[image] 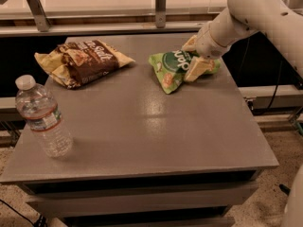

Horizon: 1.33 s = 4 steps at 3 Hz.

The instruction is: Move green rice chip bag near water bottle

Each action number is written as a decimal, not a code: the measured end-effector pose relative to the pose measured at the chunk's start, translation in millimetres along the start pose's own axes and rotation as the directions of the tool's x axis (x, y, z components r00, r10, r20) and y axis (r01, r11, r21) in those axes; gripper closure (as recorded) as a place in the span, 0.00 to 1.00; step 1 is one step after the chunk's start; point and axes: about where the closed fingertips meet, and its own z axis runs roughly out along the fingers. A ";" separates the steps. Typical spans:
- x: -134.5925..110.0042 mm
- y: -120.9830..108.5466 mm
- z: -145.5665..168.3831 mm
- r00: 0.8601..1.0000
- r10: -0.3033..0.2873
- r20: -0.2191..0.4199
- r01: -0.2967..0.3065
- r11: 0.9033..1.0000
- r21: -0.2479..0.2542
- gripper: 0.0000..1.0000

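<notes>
The green rice chip bag (173, 67) lies on the grey table (156, 126) at the back right. My gripper (194, 56) reaches in from the upper right and is at the bag's right end. One finger (200, 68) is in front of the bag and the other (189, 43) is behind it, so the gripper is closing on the bag's right part. The bag still rests on the table. The water bottle (43, 119) stands upright near the front left corner, far from the bag.
A brown and yellow chip bag (80, 60) lies at the back left of the table. A rail with metal posts (161, 6) runs behind the table. Drawers sit under the table's front edge (142, 174).
</notes>
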 end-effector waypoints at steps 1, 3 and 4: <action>-5.6 5.6 -5.5 1.000 -0.017 -0.009 0.017 1.000 0.023 0.89; -69.9 35.0 -65.5 0.982 -0.190 0.002 0.189 0.977 0.101 1.00; -118.8 60.1 -81.5 0.951 -0.307 0.028 0.303 0.949 0.084 1.00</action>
